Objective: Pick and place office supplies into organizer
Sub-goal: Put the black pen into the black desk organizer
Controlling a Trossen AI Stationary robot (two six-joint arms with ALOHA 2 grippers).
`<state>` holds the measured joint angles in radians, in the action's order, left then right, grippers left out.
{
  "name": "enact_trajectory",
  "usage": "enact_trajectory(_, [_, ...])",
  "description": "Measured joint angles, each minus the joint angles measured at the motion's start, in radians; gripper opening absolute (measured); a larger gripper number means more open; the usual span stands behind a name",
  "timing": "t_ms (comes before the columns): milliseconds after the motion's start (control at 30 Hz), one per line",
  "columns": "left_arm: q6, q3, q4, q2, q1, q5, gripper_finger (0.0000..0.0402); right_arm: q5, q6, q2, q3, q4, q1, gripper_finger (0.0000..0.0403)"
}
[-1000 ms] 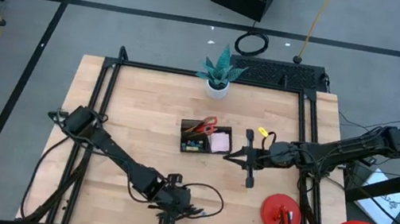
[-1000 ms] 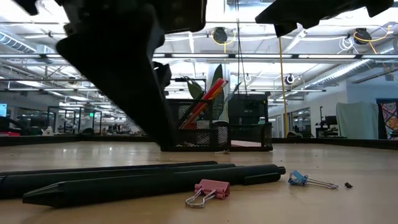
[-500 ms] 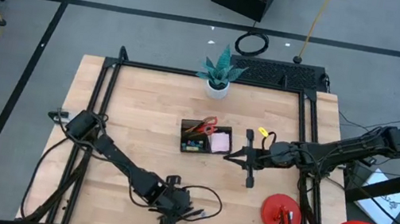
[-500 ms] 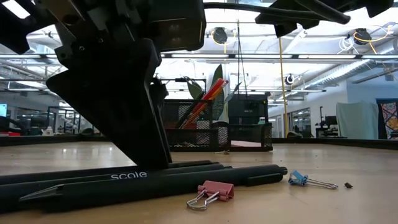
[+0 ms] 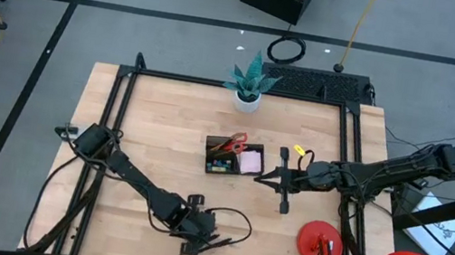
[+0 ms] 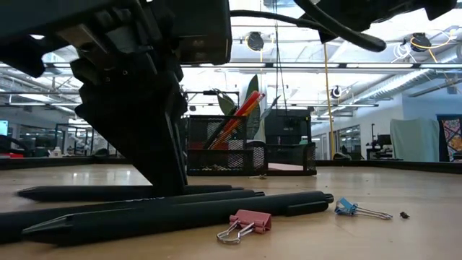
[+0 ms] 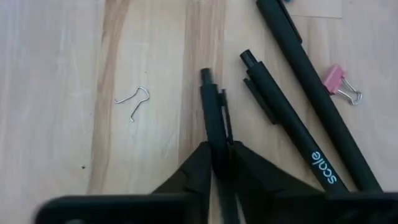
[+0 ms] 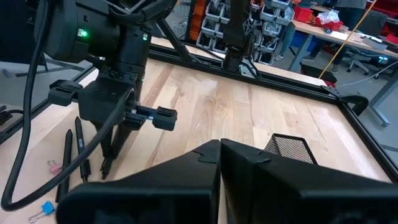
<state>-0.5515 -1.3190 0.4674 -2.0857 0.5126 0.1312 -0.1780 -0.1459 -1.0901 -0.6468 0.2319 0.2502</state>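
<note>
The left pincer (image 7: 221,163) pinches one black pen (image 7: 214,118) – the pen beside it (image 7: 292,134) reads "scale" – right pincer (image 8: 220,157) closed, empty.

Left pincer (image 5: 202,242) low over pens (image 5: 223,243)

left claw (image 7: 219,163) lowered to the table, fingers now closed on one black pen (image 7: 214,118)

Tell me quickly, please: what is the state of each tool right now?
Left tool: closed on a black pen, low at the table's front edge.
Right tool: shut, holding nothing, waiting beside the organizer.
</note>
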Motion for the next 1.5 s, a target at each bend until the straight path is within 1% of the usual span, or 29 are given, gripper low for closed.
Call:
enact_trajectory(67, [0.014, 0.001, 0.000, 0.001, 0.001, 0.000, 0.0025, 0.000, 0.000, 0.000, 0.000, 0.000, 0.000, 0.0004])
enact_trajectory(100, [0.021, 0.001, -0.001, 0.001, 0.001, 0.000, 0.0017, 0.000, 0.000, 0.000, 0.000, 0.000, 0.000, 0.0004])
enact_trajectory(233, [0.041, 0.002, -0.008, 0.001, 0.001, -0.005, 0.0025, 0.000, 0.000, 0.000, 0.000, 0.000, 0.000, 0.0004])
enact_trajectory(333, [0.081, 0.005, -0.023, 0.010, 0.007, 0.019, 0.0023, 0.000, 0.000, 0.000, 0.000, 0.000, 0.000, 0.0004])
enact_trajectory(467, [0.146, 0.010, -0.052, 0.058, 0.012, 0.075, 0.0008, 0.000, 0.000, 0.000, 0.000, 0.000, 0.000, 0.0004])
enact_trajectory(533, [0.182, 0.014, -0.054, 0.097, 0.013, 0.108, 0.0010, 0.000, 0.000, 0.000, 0.000, 0.001, 0.000, 0.0004])
enact_trajectory(633, [0.227, 0.006, -0.075, 0.182, 0.017, 0.185, 0.0018, 0.000, 0.000, 0.000, 0.000, 0.001, 0.000, 0.0004])
enact_trajectory(800, [0.316, 0.008, -0.080, 0.283, 0.022, 0.291, 0.0008, 0.000, 0.002, 0.000, 0.000, 0.000, 0.000, 0.0004])
enact_trajectory(933, [0.426, 0.005, -0.148, 0.360, 0.030, 0.365, 0.0013, 0.000, 0.003, 0.000, 0.000, -0.001, 0.000, 0.0004])
enact_trajectory(1033, [0.528, 0.006, -0.195, 0.391, 0.039, 0.367, 0.0022, 0.000, 0.003, 0.000, 0.000, -0.005, 0.000, 0.0004])
enact_trajectory(1100, [0.569, 0.006, -0.203, 0.425, 0.045, 0.367, 0.0021, 0.003, 0.003, 0.000, 0.000, -0.005, 0.000, 0.0004])
enact_trajectory(1233, [0.599, 0.005, -0.190, 0.456, 0.045, 0.367, 0.0007, 0.035, 0.003, 0.000, 0.000, -0.008, 0.000, 0.0004])
enact_trajectory(1300, [0.621, 0.006, -0.182, 0.467, 0.044, 0.367, 0.0007, 0.050, 0.003, 0.000, 0.000, -0.008, 0.000, 0.0004])
enact_trajectory(1500, [0.689, 0.012, -0.184, 0.511, 0.031, 0.375, 0.0021, 0.050, 0.003, 0.000, 0.000, -0.007, 0.000, 0.0004])
